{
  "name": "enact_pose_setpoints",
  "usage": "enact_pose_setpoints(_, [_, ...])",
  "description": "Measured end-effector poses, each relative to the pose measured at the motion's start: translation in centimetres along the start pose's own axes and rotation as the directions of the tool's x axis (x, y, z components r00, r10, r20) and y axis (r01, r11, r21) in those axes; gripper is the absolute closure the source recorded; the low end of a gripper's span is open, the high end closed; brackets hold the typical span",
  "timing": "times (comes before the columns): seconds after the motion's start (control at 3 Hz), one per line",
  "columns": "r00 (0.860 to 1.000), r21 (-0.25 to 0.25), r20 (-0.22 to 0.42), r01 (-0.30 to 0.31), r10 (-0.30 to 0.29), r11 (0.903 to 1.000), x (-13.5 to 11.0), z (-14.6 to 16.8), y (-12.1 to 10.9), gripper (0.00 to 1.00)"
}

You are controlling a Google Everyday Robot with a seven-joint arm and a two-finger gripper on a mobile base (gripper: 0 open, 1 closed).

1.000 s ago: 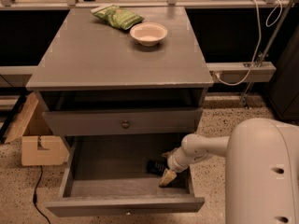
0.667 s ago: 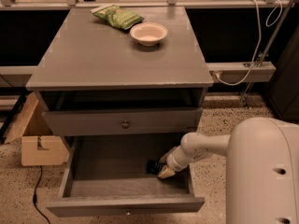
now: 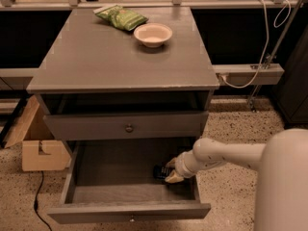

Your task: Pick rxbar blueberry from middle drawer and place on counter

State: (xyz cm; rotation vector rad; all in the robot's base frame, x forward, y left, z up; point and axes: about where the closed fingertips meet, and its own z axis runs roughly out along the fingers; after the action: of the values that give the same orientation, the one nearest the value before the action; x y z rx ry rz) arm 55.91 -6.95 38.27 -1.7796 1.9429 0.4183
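Camera view showed the small flat rectangular rxbar blueberry in its dark navy-black wrapper lying on the floor of the wide shallow grey wooden middle drawer, which stood pulled open at the lower centre of the frame. Only part of the bar showed, a dark slab at the right of the drawer floor, its print too small to read. The white arm's gripper reached in from the lower right and met the bar's right end; it was closed on the bar. Above, the large flat grey wooden counter filled the upper centre, carrying a crinkled green snack bag and, just right of it, a pale round bowl. A closed grey drawer front with a dark round knob sat between counter and open drawer.
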Motion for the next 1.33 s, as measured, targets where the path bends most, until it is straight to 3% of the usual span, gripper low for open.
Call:
enact_pose_setpoints(0.33, [0.993,0.062,0.095,0.066,-0.072,0.9959,-2.1,-4.7,0.8,1.0])
enact_pose_setpoints(0.67, [0.976,0.124,0.179,0.105,-0.126,0.9867,-2.5,-9.8,1.5,1.0])
enact_pose_setpoints(1.33, [0.97,0.13,0.199,0.116,-0.14,0.9847,-3.1,-10.7,2.0,1.0])
